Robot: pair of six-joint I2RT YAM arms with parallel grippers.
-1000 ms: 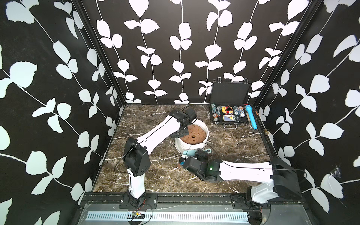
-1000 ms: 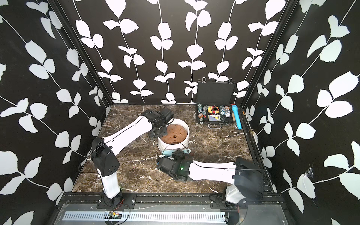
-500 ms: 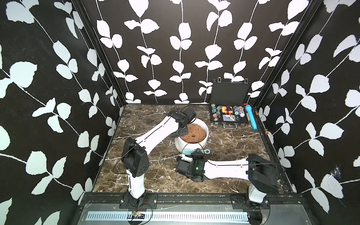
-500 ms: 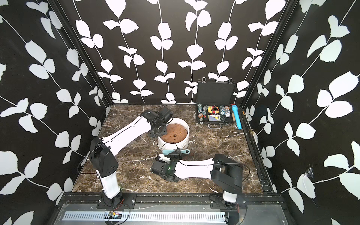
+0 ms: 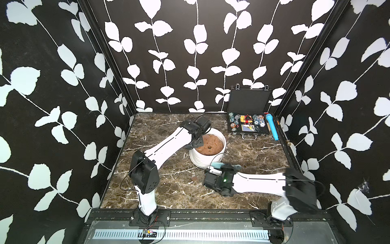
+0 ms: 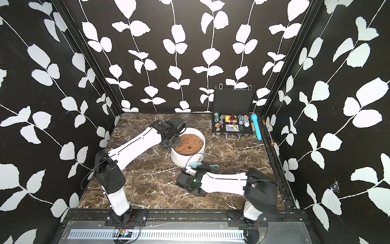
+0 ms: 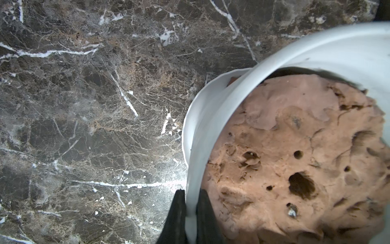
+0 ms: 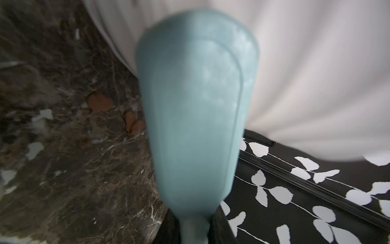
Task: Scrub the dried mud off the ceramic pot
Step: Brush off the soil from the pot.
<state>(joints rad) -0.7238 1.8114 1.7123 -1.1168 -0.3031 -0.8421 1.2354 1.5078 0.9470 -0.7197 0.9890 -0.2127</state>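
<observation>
Marble counter (image 5: 160, 190) (image 6: 147, 186): dark brown with white veins; black rails along the left and right edges, wall at the back.
Pot (image 5: 201, 161) (image 6: 182, 161): white, ribbed, upright, near mid-counter and a little toward the back. Soil (image 5: 211, 144) mounded inside, pitted, sitting just under the rim.
Left tool (image 7: 191, 213): one finger outside the wall, one inside against the soil, pinching the pot's rim (image 7: 196, 131) on its left side.
Right tool (image 8: 193, 231): low at the pot's front, closed on the neck of the brush (image 8: 196, 109).
Brush: pale blue-green, back toward the wrist camera, head up by the ribbed wall (image 8: 316, 84). Too blurred to tell whether it touches the wall.
Mud (image 8: 99, 103): reddish-brown flakes on the counter by the pot's foot, just beside the brush. One blotch in front of the pot in both top views (image 5: 193, 179) (image 6: 174, 178).
Case (image 5: 250, 101) (image 6: 233, 100): open, in the back right corner with its lid against the wall, well apart from the pot.
Blue mic (image 5: 272, 128): between the case and the right rail.
Open room: bare marble left of the pot under the left arm, along the front edge, and between pot and case. The right arm lies low across the front right.
</observation>
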